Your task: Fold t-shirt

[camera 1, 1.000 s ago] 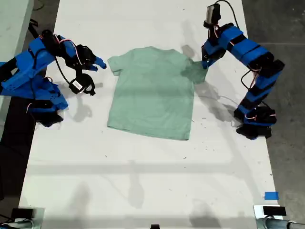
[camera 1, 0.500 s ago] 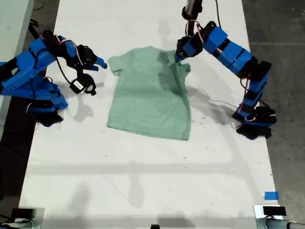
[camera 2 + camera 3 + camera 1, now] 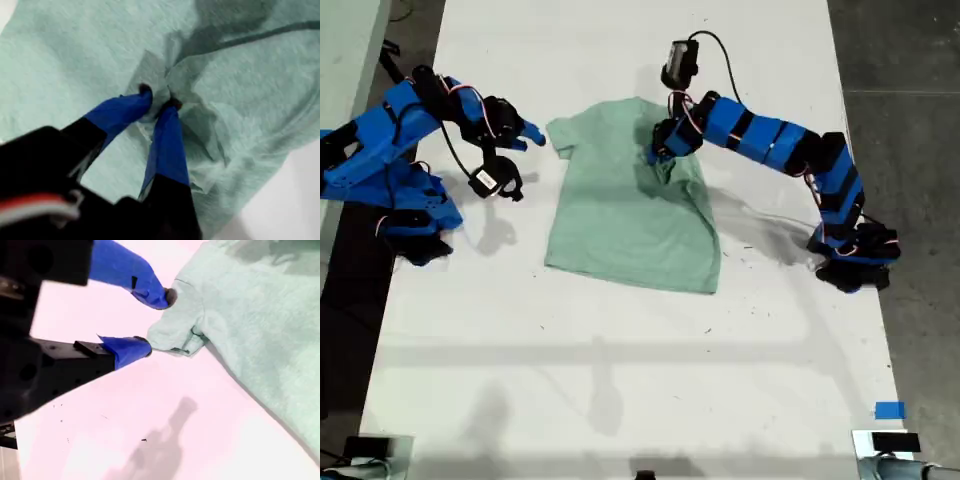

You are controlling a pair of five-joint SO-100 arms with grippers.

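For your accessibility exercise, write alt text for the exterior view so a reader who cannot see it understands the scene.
A pale mint-green t-shirt lies on a white table, its sleeve on the exterior view's right drawn inward over the shirt's body by my first pincer. At the exterior view's left, my second pincer sits open beside the other sleeve.

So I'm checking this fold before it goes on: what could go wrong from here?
My first end effector is letting go of a small bunch of the t-shirt, so the cloth might slip back. The folded sleeve looks crumpled, so the fold may lie uneven. My second end effector is open at the other sleeve, gripping nothing, so the shirt could drag across the table.
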